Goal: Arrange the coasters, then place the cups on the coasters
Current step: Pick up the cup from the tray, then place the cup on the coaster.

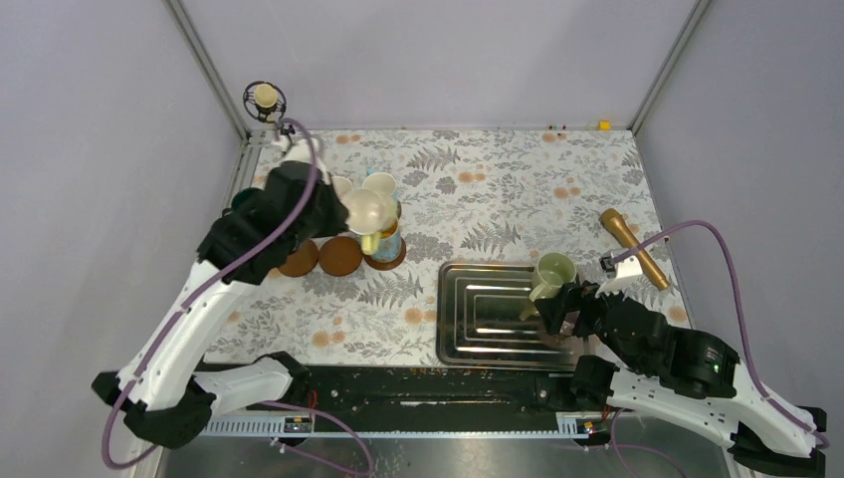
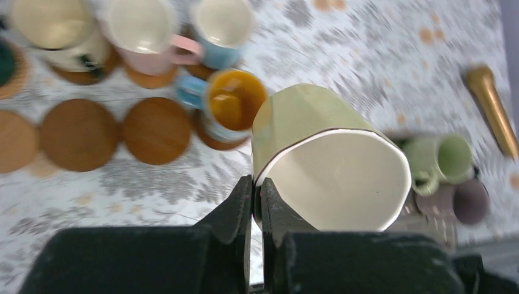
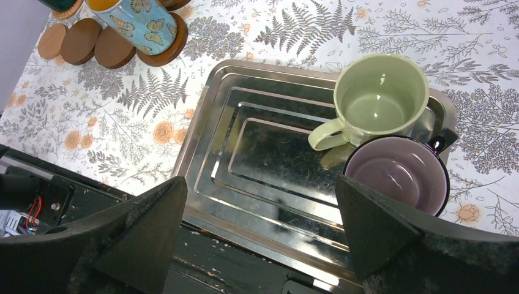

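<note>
A fern-printed tablecloth (image 1: 498, 189) spreads between grey walls (image 1: 448, 60). Nearest, the right gripper (image 3: 260, 202) gapes wide over the rectangular steel tray (image 3: 245, 153), the mauve ceramic mug (image 3: 396, 174) just beside its right finger. Farther out, the left gripper (image 2: 257, 193) pinches the wall of a cream faceted mug (image 2: 330, 165), mouth facing the wrist camera. The bare round wooden coasters (image 2: 156, 130) lie to its left, toward the near edge, and are likely its target.

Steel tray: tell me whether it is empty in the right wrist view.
No, the steel tray holds a pale green mug and a mauve mug at its right end.
</note>
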You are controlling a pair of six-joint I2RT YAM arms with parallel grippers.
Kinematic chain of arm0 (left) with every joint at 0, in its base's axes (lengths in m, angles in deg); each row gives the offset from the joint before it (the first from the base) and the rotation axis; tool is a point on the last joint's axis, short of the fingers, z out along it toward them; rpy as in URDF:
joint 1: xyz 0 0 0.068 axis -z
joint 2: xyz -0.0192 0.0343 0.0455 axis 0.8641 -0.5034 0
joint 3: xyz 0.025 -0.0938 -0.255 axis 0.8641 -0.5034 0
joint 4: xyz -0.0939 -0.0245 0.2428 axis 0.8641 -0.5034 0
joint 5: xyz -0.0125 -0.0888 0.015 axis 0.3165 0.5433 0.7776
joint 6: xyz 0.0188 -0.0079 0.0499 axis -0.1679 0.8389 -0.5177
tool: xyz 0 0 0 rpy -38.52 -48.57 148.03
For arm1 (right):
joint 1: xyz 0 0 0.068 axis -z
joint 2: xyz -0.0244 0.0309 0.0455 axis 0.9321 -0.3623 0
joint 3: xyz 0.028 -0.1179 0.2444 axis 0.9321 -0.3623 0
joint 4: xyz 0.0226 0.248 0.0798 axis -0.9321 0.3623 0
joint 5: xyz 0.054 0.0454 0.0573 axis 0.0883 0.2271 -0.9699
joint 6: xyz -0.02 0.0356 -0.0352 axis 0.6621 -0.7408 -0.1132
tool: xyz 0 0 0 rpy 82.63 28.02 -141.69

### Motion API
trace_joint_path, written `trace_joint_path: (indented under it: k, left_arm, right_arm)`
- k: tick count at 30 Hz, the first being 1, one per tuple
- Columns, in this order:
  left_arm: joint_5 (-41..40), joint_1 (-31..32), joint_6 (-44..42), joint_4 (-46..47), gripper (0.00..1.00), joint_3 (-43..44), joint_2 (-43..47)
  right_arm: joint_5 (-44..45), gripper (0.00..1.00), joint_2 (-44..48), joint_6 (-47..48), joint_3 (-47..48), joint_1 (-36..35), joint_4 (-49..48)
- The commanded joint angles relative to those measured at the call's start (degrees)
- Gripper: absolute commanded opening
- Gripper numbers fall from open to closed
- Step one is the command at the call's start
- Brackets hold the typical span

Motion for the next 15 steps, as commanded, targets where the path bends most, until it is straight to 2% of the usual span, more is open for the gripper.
trace_joint_path:
  k: [1,9,15]
  left_arm:
    - [-4.4,-9.6,-2.4,1.9,0.0,-0.2,3.8]
    - [-2.9,-29.0,-1.7,2.6,0.0,-5.8,4.5]
    - [6.6,-44.5,6.1,5.5,0.0,-13.3,3.2]
  right_arm:
    - [1.2,0.99,-0.1,-0.7,-0.3,-0.1,-1.3]
    - [1.1,1.0,2.0,-0.9,-1.0,-0.2,-1.4]
    - [0.4,0.99,2.0,-0.1,-1.3,-0.2,-2.2]
